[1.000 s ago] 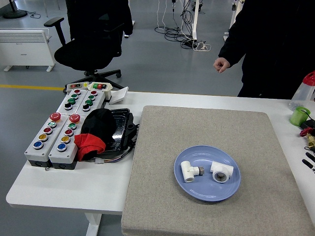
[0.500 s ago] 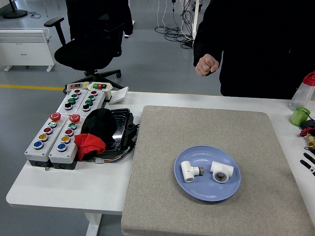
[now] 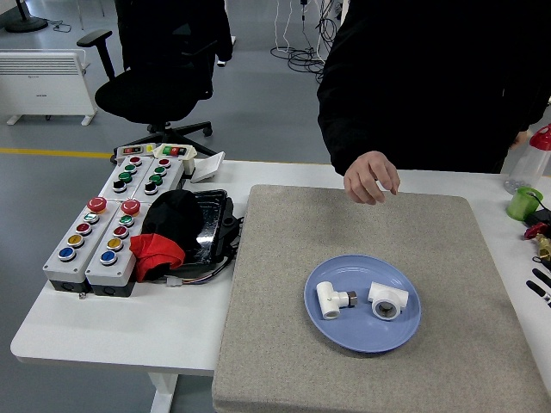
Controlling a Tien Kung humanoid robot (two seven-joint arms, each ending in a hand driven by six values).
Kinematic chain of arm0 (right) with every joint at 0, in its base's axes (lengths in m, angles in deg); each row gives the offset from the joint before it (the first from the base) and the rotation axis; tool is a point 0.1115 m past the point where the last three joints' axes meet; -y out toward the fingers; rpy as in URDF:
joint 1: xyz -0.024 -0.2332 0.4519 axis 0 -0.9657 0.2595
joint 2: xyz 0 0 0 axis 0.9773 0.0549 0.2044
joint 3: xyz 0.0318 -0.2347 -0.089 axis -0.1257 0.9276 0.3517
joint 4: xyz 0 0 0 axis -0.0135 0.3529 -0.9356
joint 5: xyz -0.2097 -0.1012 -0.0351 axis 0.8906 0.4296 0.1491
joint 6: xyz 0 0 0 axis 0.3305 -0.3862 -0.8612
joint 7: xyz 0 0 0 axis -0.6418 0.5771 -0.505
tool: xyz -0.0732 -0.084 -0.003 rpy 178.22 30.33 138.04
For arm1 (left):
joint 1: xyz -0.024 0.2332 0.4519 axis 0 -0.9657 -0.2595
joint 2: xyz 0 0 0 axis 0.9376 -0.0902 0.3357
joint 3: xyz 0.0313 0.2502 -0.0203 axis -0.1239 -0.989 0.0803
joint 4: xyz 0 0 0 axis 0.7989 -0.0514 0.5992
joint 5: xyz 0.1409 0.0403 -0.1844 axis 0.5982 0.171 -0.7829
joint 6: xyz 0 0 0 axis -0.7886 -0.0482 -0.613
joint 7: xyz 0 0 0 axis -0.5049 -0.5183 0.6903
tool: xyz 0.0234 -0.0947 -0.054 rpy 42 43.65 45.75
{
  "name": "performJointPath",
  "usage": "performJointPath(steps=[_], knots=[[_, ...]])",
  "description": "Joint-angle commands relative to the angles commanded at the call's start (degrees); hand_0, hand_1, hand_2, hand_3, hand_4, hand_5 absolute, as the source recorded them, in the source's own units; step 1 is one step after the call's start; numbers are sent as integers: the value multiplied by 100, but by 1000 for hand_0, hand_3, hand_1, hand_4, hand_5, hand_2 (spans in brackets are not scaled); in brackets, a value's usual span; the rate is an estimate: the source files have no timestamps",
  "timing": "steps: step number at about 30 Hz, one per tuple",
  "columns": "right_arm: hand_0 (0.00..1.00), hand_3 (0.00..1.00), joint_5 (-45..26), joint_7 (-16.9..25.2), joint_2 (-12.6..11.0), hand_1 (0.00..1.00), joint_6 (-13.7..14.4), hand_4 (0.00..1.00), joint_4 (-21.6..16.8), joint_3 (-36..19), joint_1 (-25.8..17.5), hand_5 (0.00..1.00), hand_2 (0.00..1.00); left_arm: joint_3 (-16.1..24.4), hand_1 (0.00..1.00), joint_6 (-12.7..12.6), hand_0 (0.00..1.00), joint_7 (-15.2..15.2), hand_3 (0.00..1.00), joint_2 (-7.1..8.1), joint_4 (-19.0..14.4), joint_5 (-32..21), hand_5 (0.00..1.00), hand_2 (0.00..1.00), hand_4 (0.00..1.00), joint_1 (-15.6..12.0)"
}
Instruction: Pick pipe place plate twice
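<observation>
Two white pipe fittings are lying in the blue plate, long axes sideways; a person's hand is hovering empty, fingers loosely curled; no writing legible.

Person's hand now over mat.

Two white pipe fittings lie side by side but apart on the blue plate, well below and nearer the table's front than the person's hand: a tee fitting with a dark metal end at left, an elbow-like fitting with its open mouth facing forward at right.
</observation>
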Motion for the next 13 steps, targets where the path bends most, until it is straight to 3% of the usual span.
performJointPath(steps=[13], knots=[[704, 669, -4, -6, -14, 673, 19, 462, 15, 24, -31, 492, 681, 40, 624, 19, 655, -18, 571, -13, -9, 65, 998, 635, 409, -57]])
